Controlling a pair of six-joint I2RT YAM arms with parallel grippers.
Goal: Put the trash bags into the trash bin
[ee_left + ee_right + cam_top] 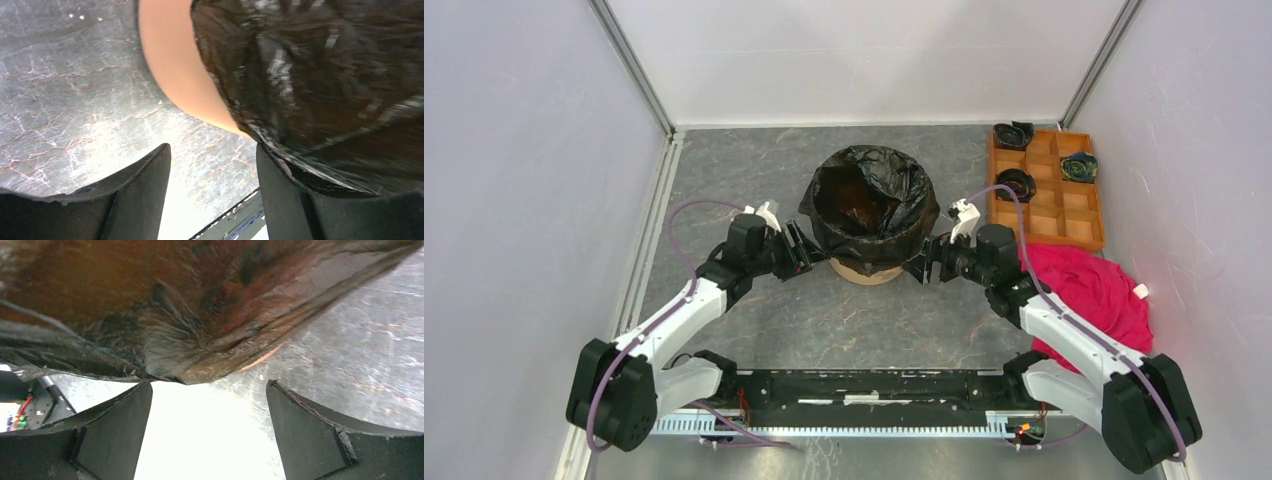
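- Two arms stretch low, the left gripper and right gripper flanking the trash bin.
- Fingers spread wide, empty.
- A trash bag lines the bin mid-table, away from the walls.

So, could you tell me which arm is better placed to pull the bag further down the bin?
Left, probably. The left fingers are open with the bag hem seemingly against one, bare bin beside it. The right fingers are open too, but the hem hangs short of their gap.
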